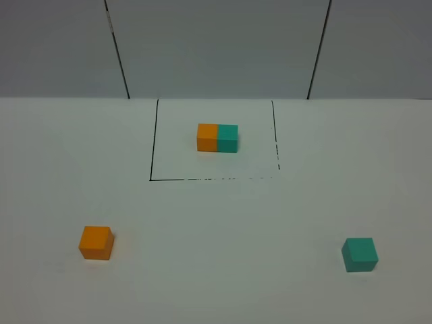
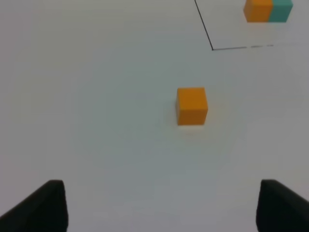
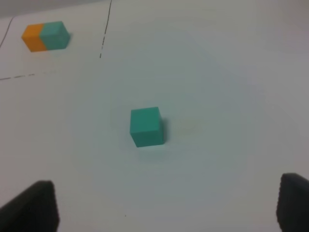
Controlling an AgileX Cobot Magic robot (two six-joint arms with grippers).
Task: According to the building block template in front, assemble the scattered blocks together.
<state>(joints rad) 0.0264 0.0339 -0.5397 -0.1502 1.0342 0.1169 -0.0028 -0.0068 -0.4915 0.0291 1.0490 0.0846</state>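
The building block template [image 1: 217, 138] is an orange cube joined to a teal-green cube, inside a black-lined square at the table's back middle; it also shows as the template [image 2: 268, 10] and the template [image 3: 45, 36] in the wrist views. A loose orange block [image 1: 96, 242] lies at the front left, a loose teal-green block [image 1: 360, 254] at the front right. Neither arm shows in the exterior view. My left gripper [image 2: 161, 208] is open, its fingertips wide apart, with the orange block [image 2: 191, 106] lying ahead of it. My right gripper [image 3: 166, 208] is open, short of the teal-green block [image 3: 146, 126].
A black-lined square [image 1: 155, 177] marks the template's area on the white table. Grey wall panels with dark seams [image 1: 118, 54] stand behind the table's far edge.
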